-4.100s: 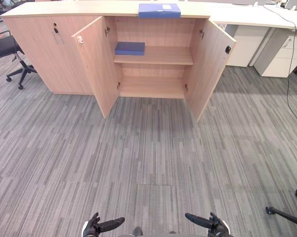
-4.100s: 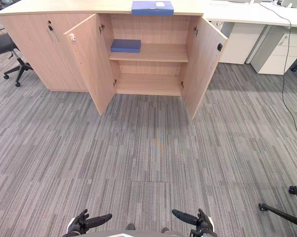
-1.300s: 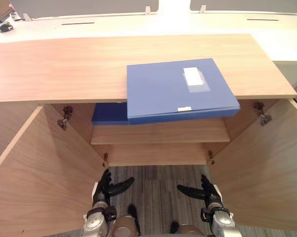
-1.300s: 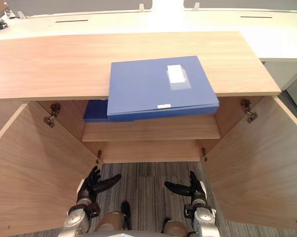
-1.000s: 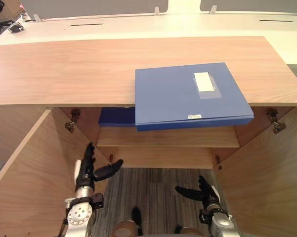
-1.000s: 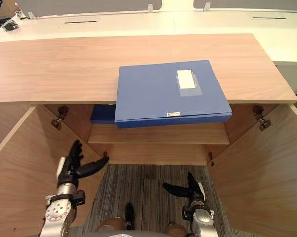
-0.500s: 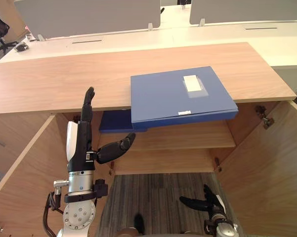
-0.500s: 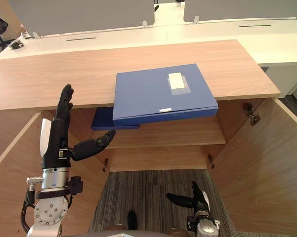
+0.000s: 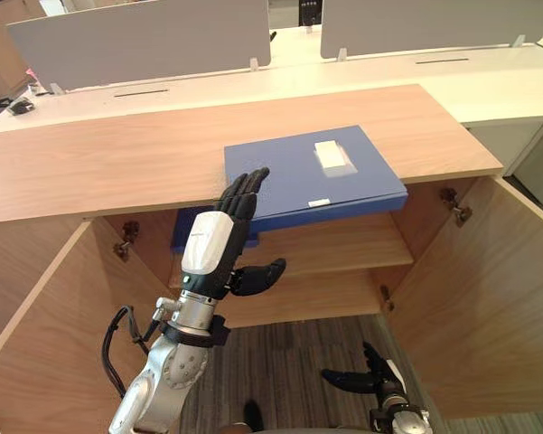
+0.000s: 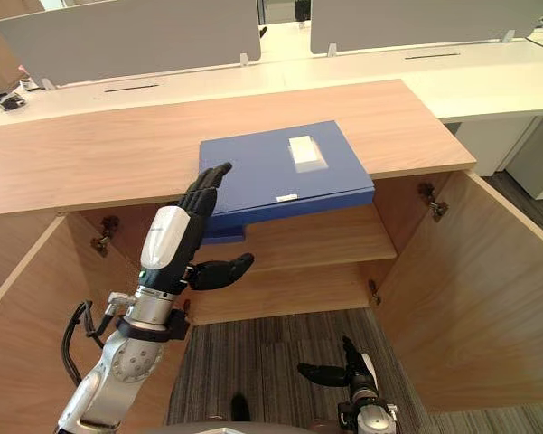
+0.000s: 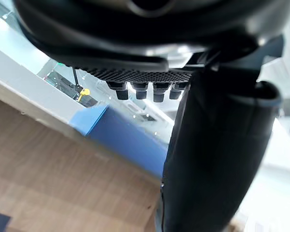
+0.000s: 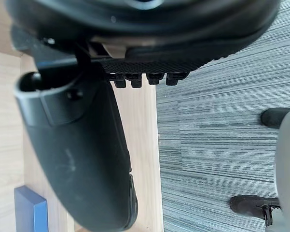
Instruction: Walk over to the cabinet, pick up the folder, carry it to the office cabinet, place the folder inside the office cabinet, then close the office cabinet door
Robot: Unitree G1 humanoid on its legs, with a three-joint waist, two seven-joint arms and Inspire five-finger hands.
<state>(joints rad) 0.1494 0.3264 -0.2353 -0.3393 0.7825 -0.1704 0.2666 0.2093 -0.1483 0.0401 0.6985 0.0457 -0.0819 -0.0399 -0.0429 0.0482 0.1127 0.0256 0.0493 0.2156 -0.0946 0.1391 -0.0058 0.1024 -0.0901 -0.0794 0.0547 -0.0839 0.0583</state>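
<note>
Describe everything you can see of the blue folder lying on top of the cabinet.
The blue folder is a flat, closed rectangle, plastic-looking, with a pale label pocket on its cover and a small white sticker near the front edge. It lies flat on the wooden cabinet top, its front edge jutting out over the open compartment. The left hand, fingers straight, is at its near left corner; contact cannot be told.

Bright, even overhead room light. The cabinet top (image 9: 99, 167) and the white desk (image 9: 488, 81) behind it are well lit, the desk nearly washed out. Under the top, the inside sits in soft shade, darkest beneath the overhanging folder (image 9: 298, 172). In the left wrist view the left hand (image 11: 217, 145) is a dark silhouette against a glaring white background. The carpet (image 12: 222, 145) is evenly lit.
</note>
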